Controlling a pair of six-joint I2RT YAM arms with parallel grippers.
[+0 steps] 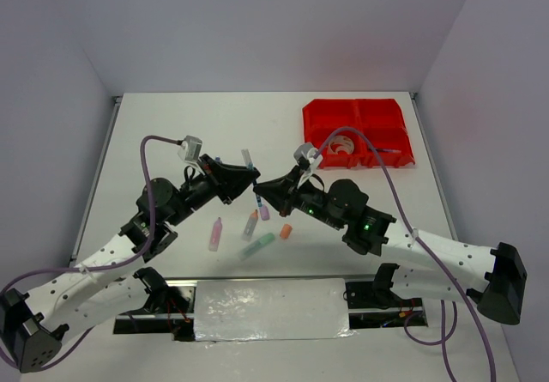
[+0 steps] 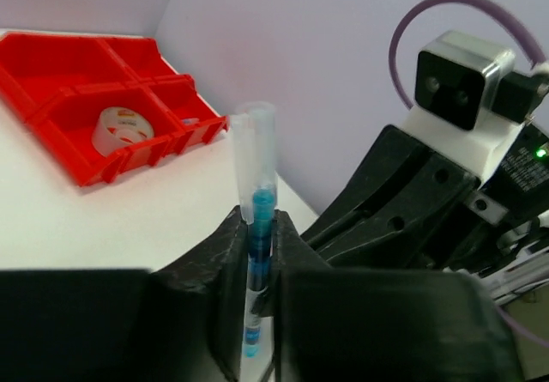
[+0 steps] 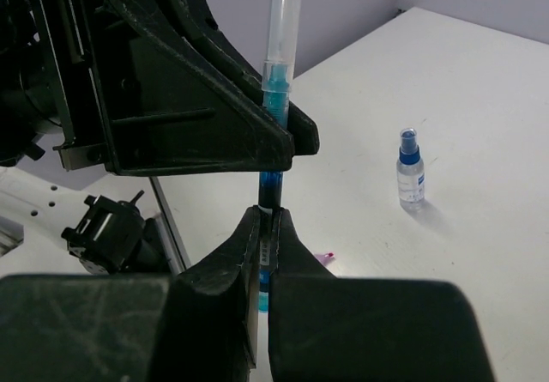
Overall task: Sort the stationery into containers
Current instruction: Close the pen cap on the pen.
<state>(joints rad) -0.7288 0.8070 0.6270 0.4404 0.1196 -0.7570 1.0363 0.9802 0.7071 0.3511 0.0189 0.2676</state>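
blue pen [image 3: 276, 81], clear cap, held in the air over the table between both arms; long axis runs roughly upright, across each set of fingers, cap end up. left gripper [image 2: 257, 227] clamped on its mid barrel; right gripper [image 3: 268, 227] clamped on the lower end, just under the left. red bins [image 1: 309, 129] far right, nearer the right arm. reads as a handover.

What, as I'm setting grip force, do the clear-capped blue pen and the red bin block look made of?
The clear-capped blue pen: likely hard plastic, glossy; its cap is see-through. The red bin block: likely moulded plastic, smooth, faintly shiny, thin walls.
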